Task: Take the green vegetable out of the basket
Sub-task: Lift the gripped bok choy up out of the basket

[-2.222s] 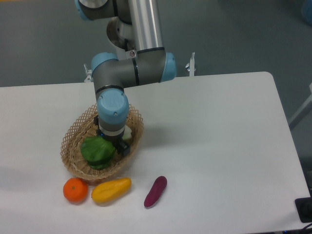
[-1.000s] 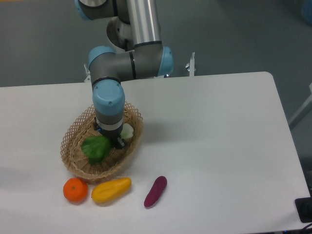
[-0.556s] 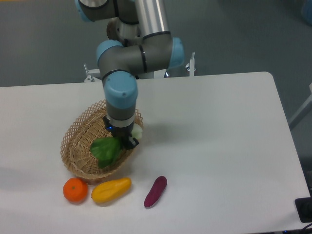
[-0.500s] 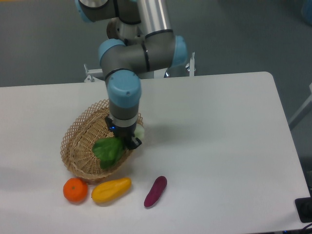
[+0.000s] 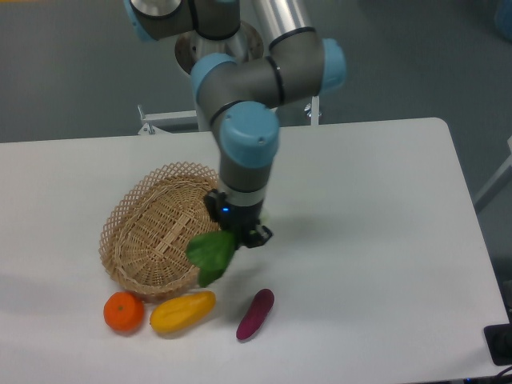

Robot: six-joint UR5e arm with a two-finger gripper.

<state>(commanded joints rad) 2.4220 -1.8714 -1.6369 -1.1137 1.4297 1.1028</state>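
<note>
Hand [image 5: 240,237] clamped on green vegetable [image 5: 212,254], leaves hanging over basket [image 5: 152,232] rim. Lift straight, slow; avoid snagging the lattice edge.

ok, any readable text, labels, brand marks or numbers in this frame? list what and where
None readable. No print shows on the arm, the pincer, the green vegetable it holds, the basket, the orange, the yellow fruit, the purple piece or the table. A small blue light glows on the wrist; it is not text.
</note>
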